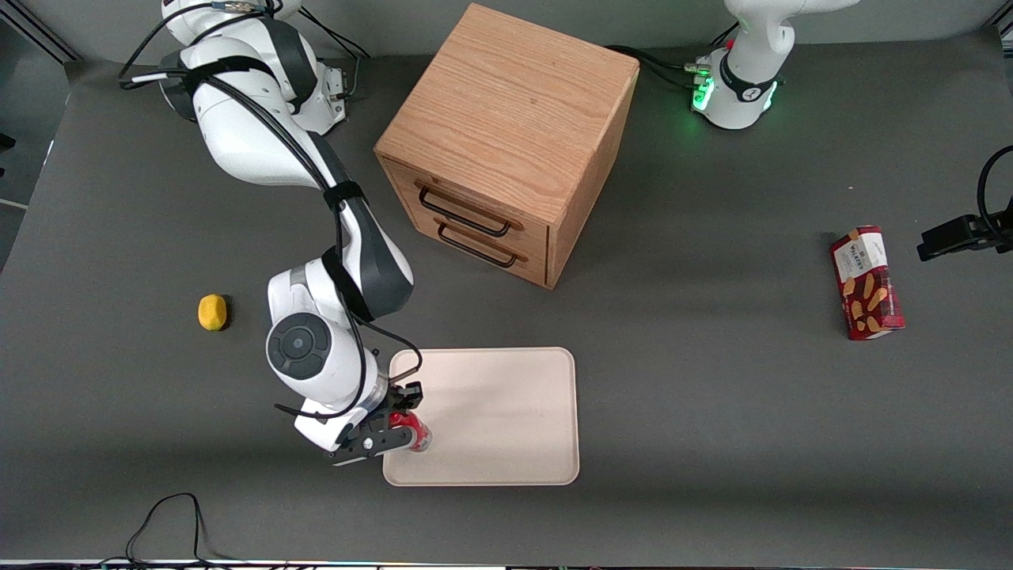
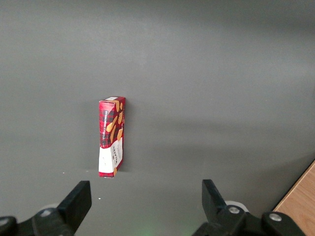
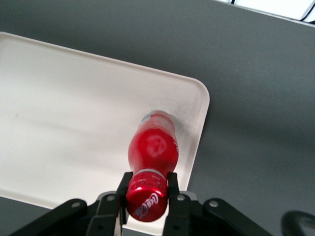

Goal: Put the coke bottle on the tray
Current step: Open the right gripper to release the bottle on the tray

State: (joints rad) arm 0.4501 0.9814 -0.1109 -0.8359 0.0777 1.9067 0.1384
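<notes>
The claw [image 3: 146, 189] pinches the capped neck of the slim red coke bottle [image 3: 152, 150], upright above the flat cream rectangular tray [image 3: 74, 108], near its corner.

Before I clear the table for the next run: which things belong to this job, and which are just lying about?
Job: coke bottle, held in the shut gripper above the tray.
Lying about: lemon, biscuit box, wooden drawer cabinet.

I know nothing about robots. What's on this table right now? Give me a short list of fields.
working gripper: shut on the small red coke bottle, over the tray's corner
flat cream rectangular tray: nearer the front camera than the cabinet
wooden two-drawer cabinet: drawers shut
yellow lemon: toward the working arm's end
red biscuit box: toward the parked arm's end
</notes>
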